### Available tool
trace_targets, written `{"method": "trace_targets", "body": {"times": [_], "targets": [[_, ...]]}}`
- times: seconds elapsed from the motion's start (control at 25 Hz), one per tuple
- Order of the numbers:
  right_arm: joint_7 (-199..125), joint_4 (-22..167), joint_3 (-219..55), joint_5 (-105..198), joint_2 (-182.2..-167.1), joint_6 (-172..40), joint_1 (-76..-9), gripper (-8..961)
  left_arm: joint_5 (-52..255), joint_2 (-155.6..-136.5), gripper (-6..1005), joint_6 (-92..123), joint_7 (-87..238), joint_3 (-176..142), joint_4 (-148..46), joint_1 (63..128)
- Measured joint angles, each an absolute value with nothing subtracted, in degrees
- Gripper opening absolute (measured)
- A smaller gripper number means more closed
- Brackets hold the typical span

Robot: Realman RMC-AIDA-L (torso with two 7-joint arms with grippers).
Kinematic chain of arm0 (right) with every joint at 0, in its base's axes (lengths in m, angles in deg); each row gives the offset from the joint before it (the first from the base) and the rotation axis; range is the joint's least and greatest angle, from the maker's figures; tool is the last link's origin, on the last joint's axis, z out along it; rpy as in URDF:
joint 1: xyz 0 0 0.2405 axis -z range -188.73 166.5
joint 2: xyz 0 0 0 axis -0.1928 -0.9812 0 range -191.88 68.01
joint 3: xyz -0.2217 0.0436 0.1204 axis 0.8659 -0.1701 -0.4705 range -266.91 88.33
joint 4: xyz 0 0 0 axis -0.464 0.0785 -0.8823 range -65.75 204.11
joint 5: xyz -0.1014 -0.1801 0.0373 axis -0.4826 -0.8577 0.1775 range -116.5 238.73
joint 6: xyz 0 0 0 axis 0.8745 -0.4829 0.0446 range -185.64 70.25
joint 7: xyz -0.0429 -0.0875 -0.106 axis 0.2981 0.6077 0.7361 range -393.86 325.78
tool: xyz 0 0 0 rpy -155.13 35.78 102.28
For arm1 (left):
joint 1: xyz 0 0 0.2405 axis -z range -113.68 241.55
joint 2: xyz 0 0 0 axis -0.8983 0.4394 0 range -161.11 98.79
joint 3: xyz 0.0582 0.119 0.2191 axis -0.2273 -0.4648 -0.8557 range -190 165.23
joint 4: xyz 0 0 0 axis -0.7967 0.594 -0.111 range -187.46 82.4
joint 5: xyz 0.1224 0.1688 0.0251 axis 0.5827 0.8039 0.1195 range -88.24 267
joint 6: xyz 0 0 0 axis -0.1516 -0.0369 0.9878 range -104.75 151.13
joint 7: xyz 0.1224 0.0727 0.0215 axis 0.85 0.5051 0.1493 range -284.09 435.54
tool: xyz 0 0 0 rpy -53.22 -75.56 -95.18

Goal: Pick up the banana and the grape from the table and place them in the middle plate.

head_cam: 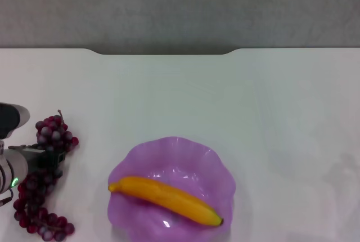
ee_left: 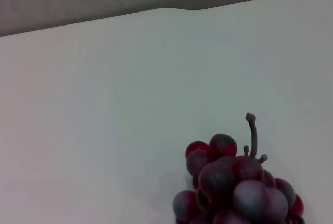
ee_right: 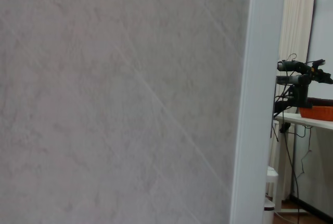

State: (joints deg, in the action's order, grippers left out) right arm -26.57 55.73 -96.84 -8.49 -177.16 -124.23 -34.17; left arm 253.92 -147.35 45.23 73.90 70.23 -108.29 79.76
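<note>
The left claw [head_cam: 42, 163] sits over the grape [head_cam: 45, 180] by the table's [head_cam: 225, 95] left edge (grip unclear); banana [head_cam: 166, 197] already in the plate [head_cam: 174, 152].

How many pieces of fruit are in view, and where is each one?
2. The banana lies inside the purple plate. The bunch of grapes lies on the table at the robot's left, beside the plate, with the left gripper at its middle. Nothing seems hidden.
</note>
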Motion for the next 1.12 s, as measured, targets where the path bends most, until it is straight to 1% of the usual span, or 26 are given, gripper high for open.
{"method": "trace_targets", "body": {"times": [0.88,1.12], "targets": [[-26.6,55.7,-96.8,-8.5,-177.15,-124.2,-34.4,21,253.9,-147.35,532,46.5,75.2,70.2,-108.4,80.0],[-26.6,55.7,-96.8,-8.5,-177.15,-124.2,-34.4,21,253.9,-147.35,529,47.1,75.7,70.2,-111.6,78.7]]}}
